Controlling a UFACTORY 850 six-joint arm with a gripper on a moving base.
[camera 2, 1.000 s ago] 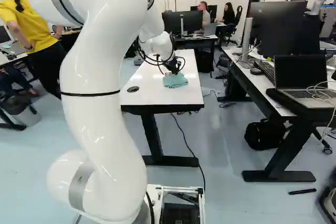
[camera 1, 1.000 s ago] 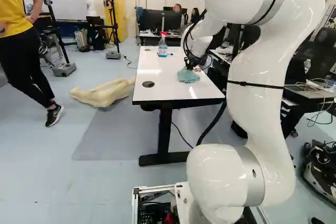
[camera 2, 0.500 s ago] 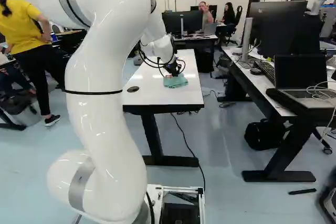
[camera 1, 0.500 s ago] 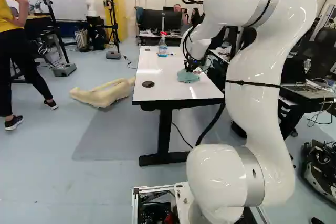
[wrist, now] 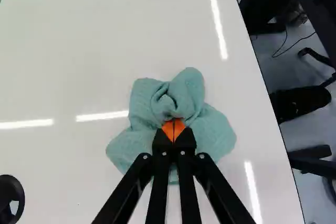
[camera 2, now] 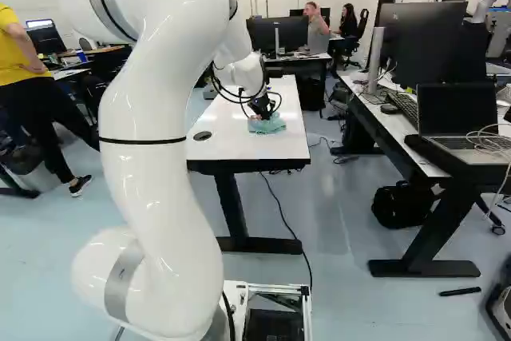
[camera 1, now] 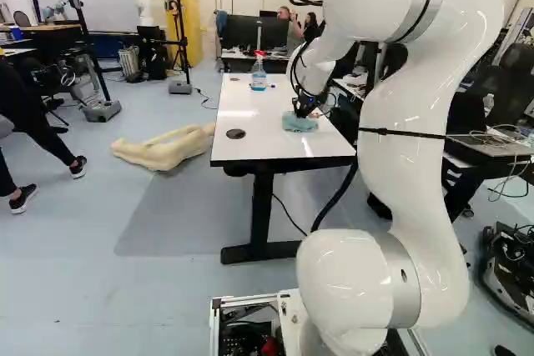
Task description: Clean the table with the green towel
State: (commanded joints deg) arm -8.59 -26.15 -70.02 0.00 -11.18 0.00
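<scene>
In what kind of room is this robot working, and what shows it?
Most likely a robotics lab with office desks. Another white robot arm stands at the far right of the right base view, a big dark monitor and a laptop sit on a desk.

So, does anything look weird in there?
Yes: in the left base view, a pale, leg-shaped thing lies on the floor beside the table. That seems an odd spot, though I can't tell what it is.
</scene>
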